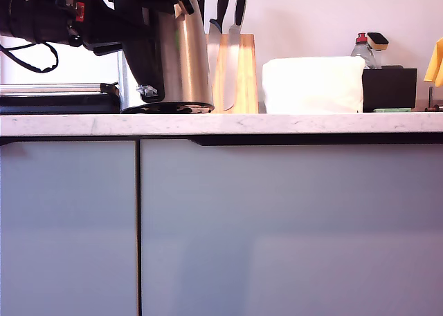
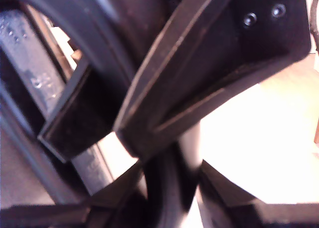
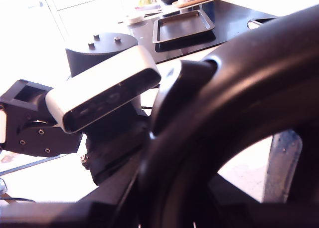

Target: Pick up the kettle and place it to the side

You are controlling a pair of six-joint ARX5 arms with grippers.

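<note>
Exterior view, kettle [image 1: 181, 60] tilted off upright on counter [image 1: 277, 124], first gripper [image 2: 164, 153] fingers pinching handle [image 2: 164, 188].

The kettle [image 1: 181, 60] is sitting on the counter [image 1: 277, 124], tilting slightly, toward the exterior view's left. The knife block [image 1: 235, 74] is standing just behind the kettle, on its exterior-view right side, with knives [image 1: 232, 15] sticking up from it. Further to the kettle's exterior-view right, a box-shaped thing [image 1: 313, 86] is resting on the counter, then a holder [image 1: 389, 88]. A tray [image 1: 55, 89] is lying to the kettle's exterior-view left. An arm [image 1: 48, 15] is reaching in above that tray toward the kettle's top.
</note>
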